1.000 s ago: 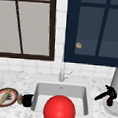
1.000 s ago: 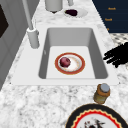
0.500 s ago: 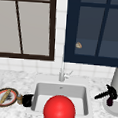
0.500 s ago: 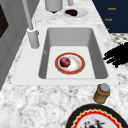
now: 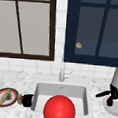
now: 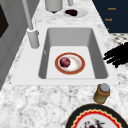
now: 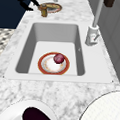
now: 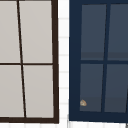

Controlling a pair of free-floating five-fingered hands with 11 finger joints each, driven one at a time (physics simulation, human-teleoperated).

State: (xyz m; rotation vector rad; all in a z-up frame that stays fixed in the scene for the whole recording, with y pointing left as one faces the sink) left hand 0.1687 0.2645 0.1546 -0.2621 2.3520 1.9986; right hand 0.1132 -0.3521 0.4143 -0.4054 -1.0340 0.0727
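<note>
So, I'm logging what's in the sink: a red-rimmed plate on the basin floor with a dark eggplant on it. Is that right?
Not quite. The red-rimmed plate does lie on the floor of the sink, but it carries a small, round, dark red fruit, as the left side view shows. The eggplant lies on a white plate on the counter, in the right side view.

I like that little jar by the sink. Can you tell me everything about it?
The jar is small and amber-brown with a grey lid, shut. It stands upright on the marble counter left of the sink, between the sink's edge and a red-rimmed plate. The left hand is close beside it; I cannot tell if they touch.
</note>
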